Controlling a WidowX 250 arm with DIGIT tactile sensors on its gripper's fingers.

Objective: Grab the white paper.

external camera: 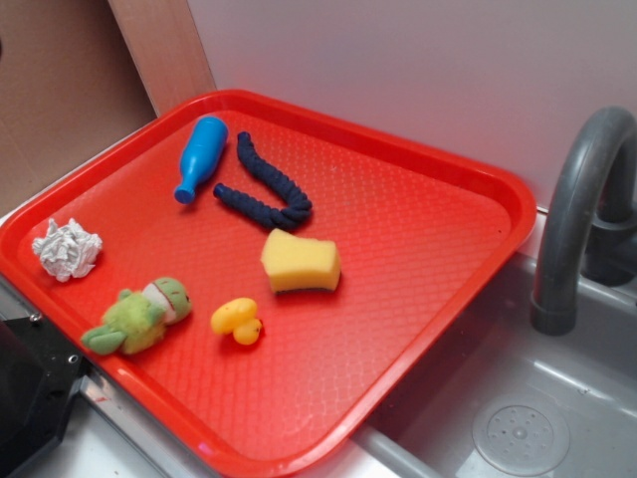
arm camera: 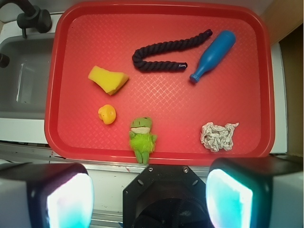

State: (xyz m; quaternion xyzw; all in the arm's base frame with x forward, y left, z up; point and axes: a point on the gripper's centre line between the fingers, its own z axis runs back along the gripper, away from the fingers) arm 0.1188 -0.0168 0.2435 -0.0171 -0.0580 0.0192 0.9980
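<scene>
Released hand (arm camera: 149,199) hovers wide apart above the tray's near rim.
White paper (arm camera: 218,136) lies crumpled on the red tray (arm camera: 161,102) near one corner, apart from the green plush frog (arm camera: 142,137), yellow duck (arm camera: 107,114) and sponge (arm camera: 108,79).

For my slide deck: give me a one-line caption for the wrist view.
Open gripper above a red tray holding crumpled white paper, blue bottle, dark rope, sponge, duck and green plush.

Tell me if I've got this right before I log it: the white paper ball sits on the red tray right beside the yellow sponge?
Not quite. The paper ball is on the red tray, but beside the green plush toy; the wrist view shows the yellow sponge far across the tray.
</scene>
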